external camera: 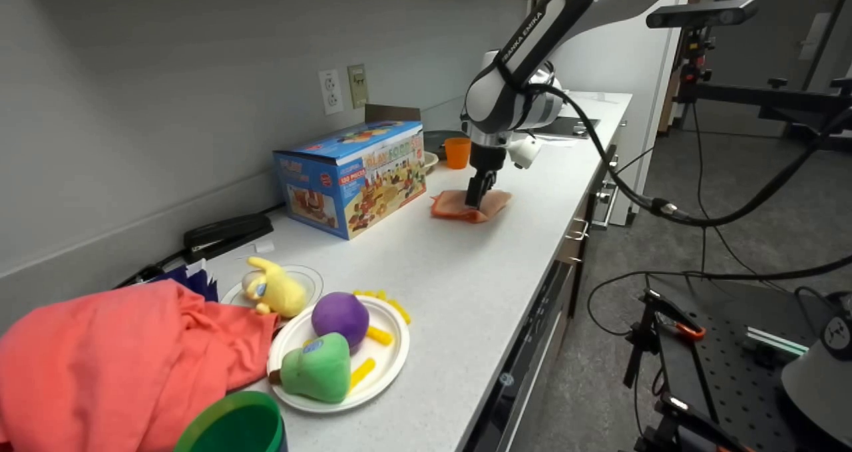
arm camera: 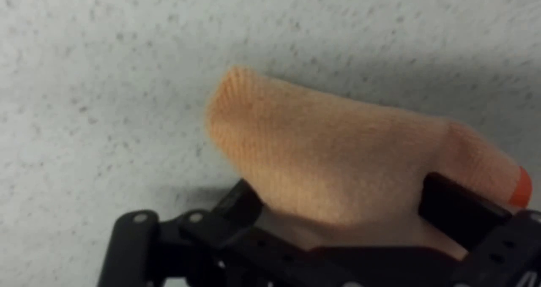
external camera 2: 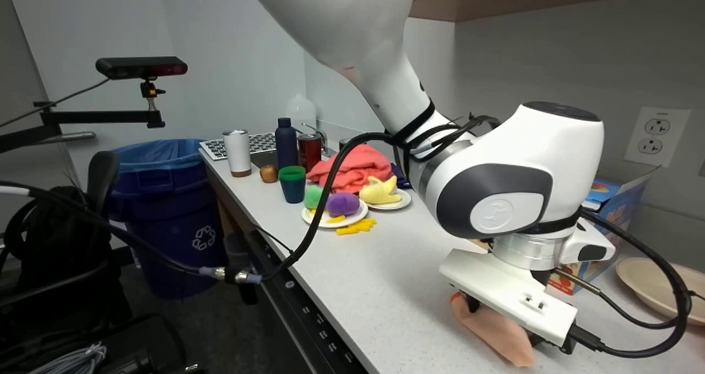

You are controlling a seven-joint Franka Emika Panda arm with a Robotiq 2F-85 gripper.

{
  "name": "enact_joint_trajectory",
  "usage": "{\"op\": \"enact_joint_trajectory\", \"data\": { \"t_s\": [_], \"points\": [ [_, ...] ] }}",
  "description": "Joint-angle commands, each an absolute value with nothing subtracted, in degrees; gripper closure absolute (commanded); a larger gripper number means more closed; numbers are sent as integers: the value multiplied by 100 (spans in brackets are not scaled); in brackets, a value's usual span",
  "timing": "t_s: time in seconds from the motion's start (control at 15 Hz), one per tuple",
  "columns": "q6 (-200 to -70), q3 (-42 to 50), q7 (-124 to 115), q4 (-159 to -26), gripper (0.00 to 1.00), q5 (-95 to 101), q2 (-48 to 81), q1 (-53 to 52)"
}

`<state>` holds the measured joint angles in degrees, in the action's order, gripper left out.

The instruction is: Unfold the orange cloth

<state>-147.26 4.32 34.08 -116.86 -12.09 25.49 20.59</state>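
Presently touching the orange cloth (arm camera: 334,143) with a wide-spread gripper (arm camera: 340,185), on the surface (external camera: 439,272) inside its front edge, with bare room toward that edge and up to yellow pieces (external camera 2: 357,228)

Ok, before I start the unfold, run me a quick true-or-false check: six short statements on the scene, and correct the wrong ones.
1. The jaws stand apart, down at the orange cloth. True.
2. The orange cloth lies flat and fully spread. False: it is folded over and humped up.
3. The coral-red fabric heap lies near a white plate. True.
4. The jaws rest on the coral-red fabric heap. False: they are at the orange cloth, well away from it.
5. The white plate holds a single toy. False: a purple toy and a green pear toy both sit on it.
6. The orange cup stands upright. True.
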Motion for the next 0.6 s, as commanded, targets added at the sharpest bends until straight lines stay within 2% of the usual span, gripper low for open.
{"op": "enact_joint_trajectory", "data": {
  "t_s": [0.0, 0.13, 0.53],
  "points": [
    [-15957, 264, 3281, -11593, 0, -1228, 2901, 2126],
    [-16218, 242, 3068, -11536, 0, -1095, 2954, 2150],
    [-14944, 499, 2130, -11246, 0, -533, 2528, 1945]
  ]
}}
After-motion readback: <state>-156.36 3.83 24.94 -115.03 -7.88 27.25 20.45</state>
